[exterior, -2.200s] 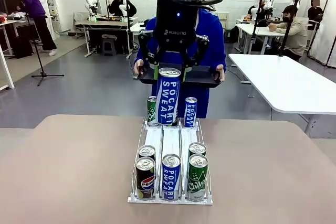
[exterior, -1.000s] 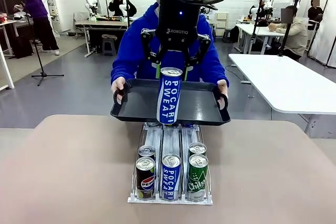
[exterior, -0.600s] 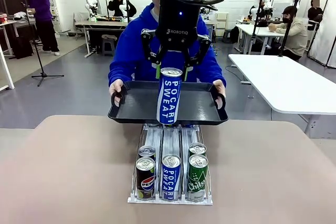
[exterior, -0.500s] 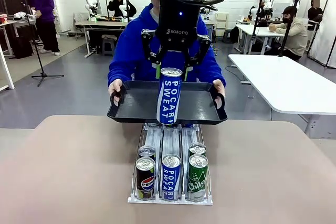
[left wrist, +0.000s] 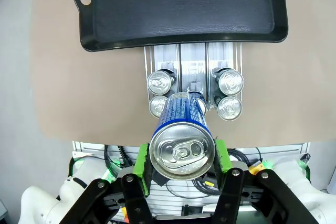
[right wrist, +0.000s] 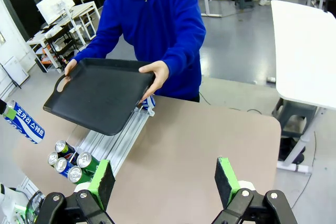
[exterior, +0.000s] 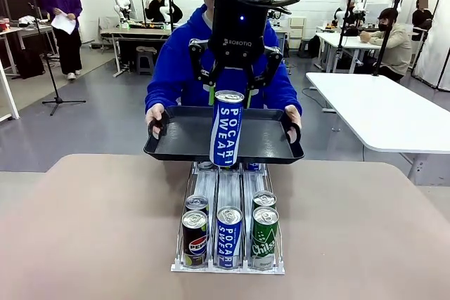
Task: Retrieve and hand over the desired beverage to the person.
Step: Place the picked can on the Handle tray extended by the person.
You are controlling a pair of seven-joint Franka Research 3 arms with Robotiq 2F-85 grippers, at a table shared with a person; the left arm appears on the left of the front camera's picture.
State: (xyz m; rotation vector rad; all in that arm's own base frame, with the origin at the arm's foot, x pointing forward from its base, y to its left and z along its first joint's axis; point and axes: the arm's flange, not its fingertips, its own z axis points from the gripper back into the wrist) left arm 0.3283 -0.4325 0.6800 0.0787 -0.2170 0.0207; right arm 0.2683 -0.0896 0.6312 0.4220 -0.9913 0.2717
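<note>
Pocari Sweat can [exterior: 226, 131] clamped in left gripper [exterior: 229, 96], near tray [exterior: 183, 140].

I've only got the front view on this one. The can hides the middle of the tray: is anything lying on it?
Observer: No. In the left wrist view the tray is bare from handle to handle.
Operator: What is the right gripper doing?
Observer: The right gripper hangs open and empty above the table.
Operator: Has the can been opened?
Observer: No. Seen from above, the can has its tab lying flat and its mouth sealed.
</note>
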